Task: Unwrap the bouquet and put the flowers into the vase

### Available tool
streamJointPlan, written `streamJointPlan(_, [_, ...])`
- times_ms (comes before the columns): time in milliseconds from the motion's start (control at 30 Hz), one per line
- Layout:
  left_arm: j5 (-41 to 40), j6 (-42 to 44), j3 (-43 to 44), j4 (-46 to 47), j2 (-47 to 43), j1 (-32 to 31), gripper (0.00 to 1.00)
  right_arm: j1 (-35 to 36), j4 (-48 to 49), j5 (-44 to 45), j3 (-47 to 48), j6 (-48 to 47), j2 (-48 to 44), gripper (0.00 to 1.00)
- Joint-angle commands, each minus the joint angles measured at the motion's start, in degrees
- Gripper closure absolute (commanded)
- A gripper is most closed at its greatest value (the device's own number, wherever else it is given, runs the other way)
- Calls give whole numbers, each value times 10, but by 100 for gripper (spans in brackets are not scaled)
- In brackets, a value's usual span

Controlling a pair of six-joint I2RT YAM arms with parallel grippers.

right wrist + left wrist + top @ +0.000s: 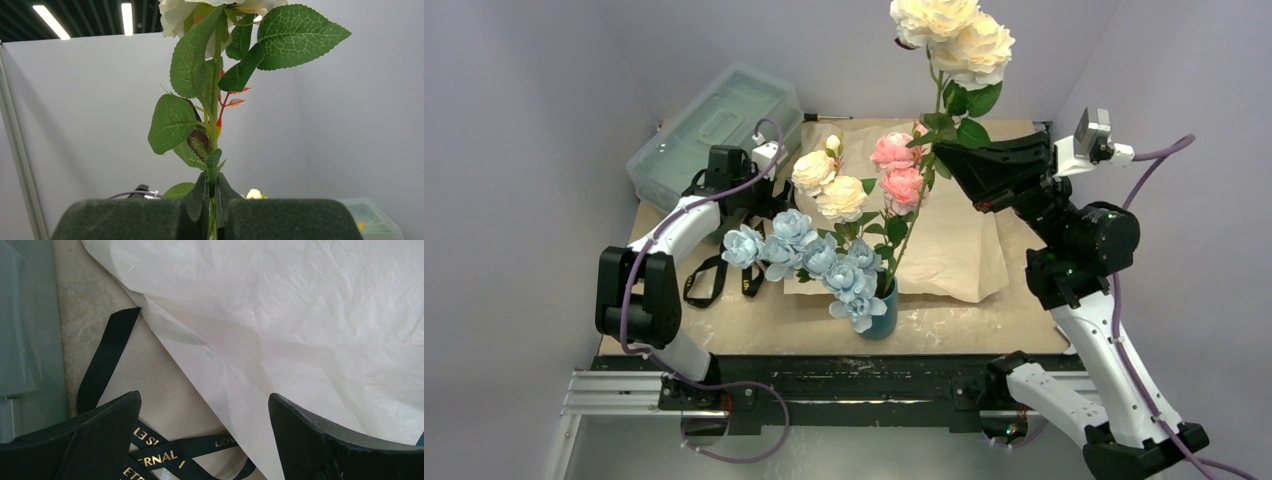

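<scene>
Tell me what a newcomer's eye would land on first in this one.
A tall cream rose stem, held high above the table right of centre by the shut right fingers. Next, the vase at the near edge, crowded with blue, pink and cream blooms. Behind it the paper lies spread flat, with the ribbon loose on the left under the open left fingers.

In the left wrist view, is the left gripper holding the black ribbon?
No: the left gripper stands wide open, and the ribbon lies loose on the table below it.
</scene>
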Motion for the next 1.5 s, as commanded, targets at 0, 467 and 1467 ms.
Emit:
streamJointPlan(0, [-4, 18, 14, 3, -15, -3, 0, 34, 50, 29, -15, -46, 6, 100])
streamJointPlan(467, [-16, 47, 16, -25, -29, -2, 0, 109, 107, 36, -180, -173, -18, 100])
streamJointPlan(1467, [-16, 49, 19, -20, -9, -2, 0, 132, 152, -38, -368, -317, -56, 100])
